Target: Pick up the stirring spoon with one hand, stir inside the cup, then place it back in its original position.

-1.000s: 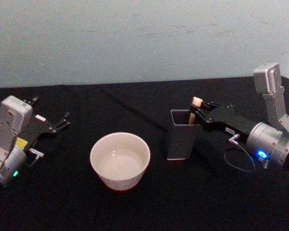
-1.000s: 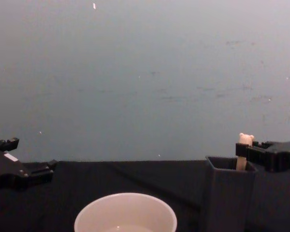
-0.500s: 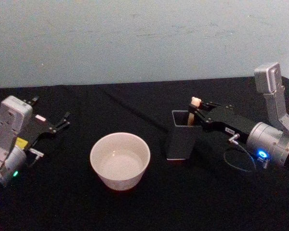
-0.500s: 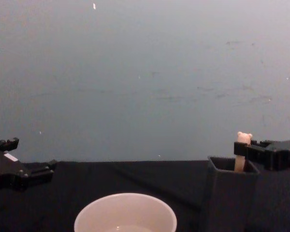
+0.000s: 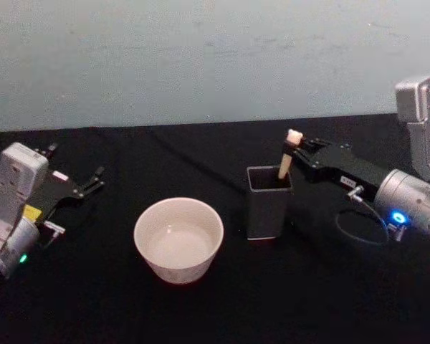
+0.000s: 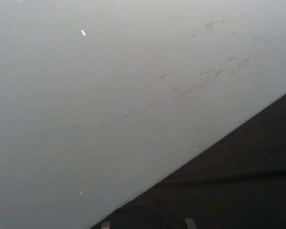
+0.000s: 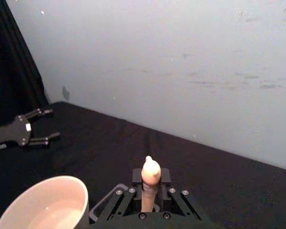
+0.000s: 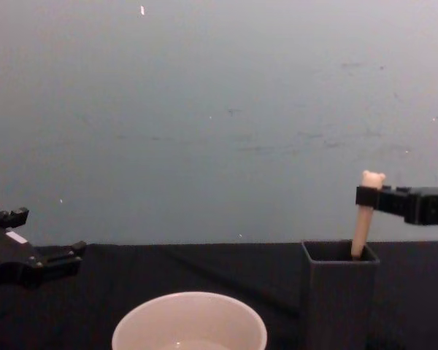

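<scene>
Right gripper (image 5: pixel 295 150) has raised the stirring spoon (image 5: pixel 284 169) higher in the holder (image 5: pixel 268 211).

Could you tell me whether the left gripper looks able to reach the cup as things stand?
Probably yes: the left gripper is open, and only bare table lies between it and the cup. The holder and right gripper sit on the cup's other side.

The peach-handled, bear-topped stirring spoon (image 5: pixel 286 159) leans with its lower end inside the tall dark grey square holder (image 5: pixel 266 211), beside the wide cream-white cup (image 5: pixel 165 266).
</scene>
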Action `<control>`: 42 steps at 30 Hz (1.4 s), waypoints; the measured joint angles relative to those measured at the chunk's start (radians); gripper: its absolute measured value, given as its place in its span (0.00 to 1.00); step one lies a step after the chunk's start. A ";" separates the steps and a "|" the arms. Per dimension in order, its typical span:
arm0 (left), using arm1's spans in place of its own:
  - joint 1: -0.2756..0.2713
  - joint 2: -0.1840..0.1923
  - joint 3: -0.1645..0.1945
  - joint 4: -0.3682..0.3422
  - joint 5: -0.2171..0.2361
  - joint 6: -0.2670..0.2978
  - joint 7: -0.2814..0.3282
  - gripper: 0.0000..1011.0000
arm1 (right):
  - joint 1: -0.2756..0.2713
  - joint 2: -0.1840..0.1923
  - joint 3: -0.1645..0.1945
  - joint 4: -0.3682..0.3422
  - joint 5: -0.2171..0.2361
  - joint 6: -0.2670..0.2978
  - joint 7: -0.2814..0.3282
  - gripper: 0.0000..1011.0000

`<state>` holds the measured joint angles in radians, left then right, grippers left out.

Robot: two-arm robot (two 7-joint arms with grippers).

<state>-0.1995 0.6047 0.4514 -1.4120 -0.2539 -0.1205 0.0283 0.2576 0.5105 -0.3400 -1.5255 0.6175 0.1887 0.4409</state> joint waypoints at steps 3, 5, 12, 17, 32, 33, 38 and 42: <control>0.000 0.000 0.000 0.000 0.000 0.000 0.000 0.99 | 0.000 0.006 0.007 -0.015 0.020 0.001 -0.001 0.21; 0.000 0.000 0.000 0.000 0.000 0.000 0.000 0.99 | 0.000 0.010 0.012 -0.022 0.031 0.002 -0.001 0.21; 0.000 0.000 0.000 0.000 0.000 0.000 0.000 0.99 | 0.011 0.019 0.038 -0.053 0.095 0.008 -0.004 0.21; 0.000 0.000 0.000 0.000 0.000 0.000 0.000 0.99 | 0.025 0.017 0.049 -0.064 0.125 -0.001 -0.008 0.21; 0.000 0.000 0.000 0.000 0.000 0.000 0.000 0.99 | 0.066 -0.014 0.014 -0.084 0.178 -0.030 -0.032 0.21; 0.000 0.000 0.000 0.000 0.000 0.000 0.000 0.99 | 0.067 -0.015 0.009 -0.084 0.179 -0.030 -0.033 0.21; 0.000 0.000 0.000 0.000 0.000 0.000 0.000 0.99 | 0.069 -0.022 -0.027 -0.088 0.178 -0.036 -0.036 0.21; 0.000 0.000 0.000 0.000 0.000 0.000 0.000 0.99 | 0.067 -0.028 -0.068 -0.092 0.163 -0.042 -0.036 0.21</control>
<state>-0.1995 0.6047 0.4514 -1.4120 -0.2539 -0.1205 0.0283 0.3251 0.4826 -0.4083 -1.6174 0.7809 0.1468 0.4052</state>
